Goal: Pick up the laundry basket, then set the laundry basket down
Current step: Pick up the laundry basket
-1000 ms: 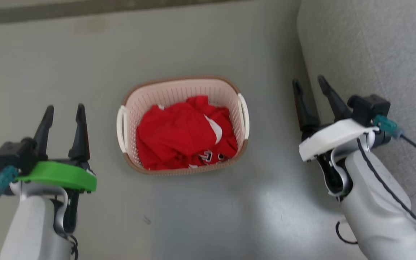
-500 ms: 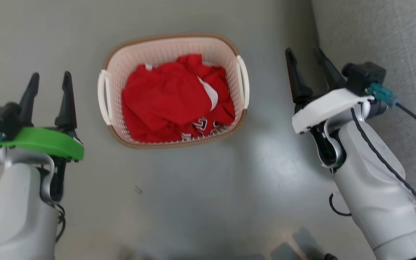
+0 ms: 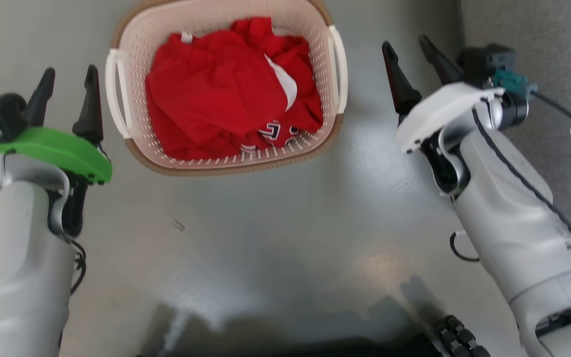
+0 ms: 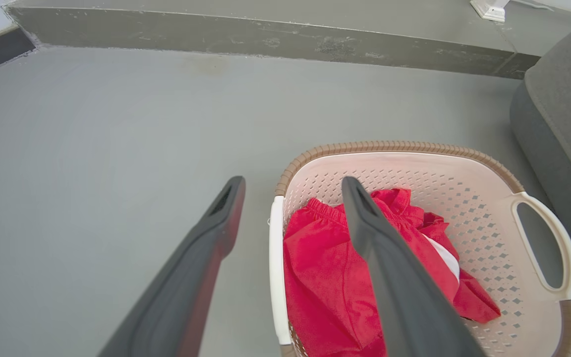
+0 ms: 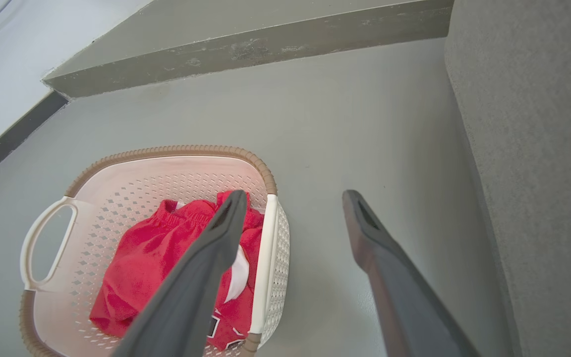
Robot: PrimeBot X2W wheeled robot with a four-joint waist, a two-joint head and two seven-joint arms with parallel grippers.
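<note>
The laundry basket (image 3: 226, 166) stands on the grey floor at the top centre of the head view, cream with perforated walls and a brown rim, with red clothing (image 3: 216, 84) inside. My left gripper (image 3: 70, 74) is open just left of the basket's left handle (image 3: 117, 94) and holds nothing. My right gripper (image 3: 405, 44) is open a short way right of the right handle (image 3: 340, 64). In the left wrist view the left gripper (image 4: 293, 183) straddles the near handle over the laundry basket (image 4: 464, 198). In the right wrist view the right gripper (image 5: 294, 196) straddles the other handle of the laundry basket (image 5: 166, 183).
A grey upholstered seat (image 3: 538, 29) rises close on the right, next to my right arm, and shows as the grey seat (image 5: 538, 148) in the right wrist view. A low concrete step (image 4: 265, 34) runs along the far side. My dark base (image 3: 315, 344) lies at the bottom edge.
The head camera has moved, so the basket now sits higher and larger in its view. Both grippers have come closer beside the basket's handles and stay open.
</note>
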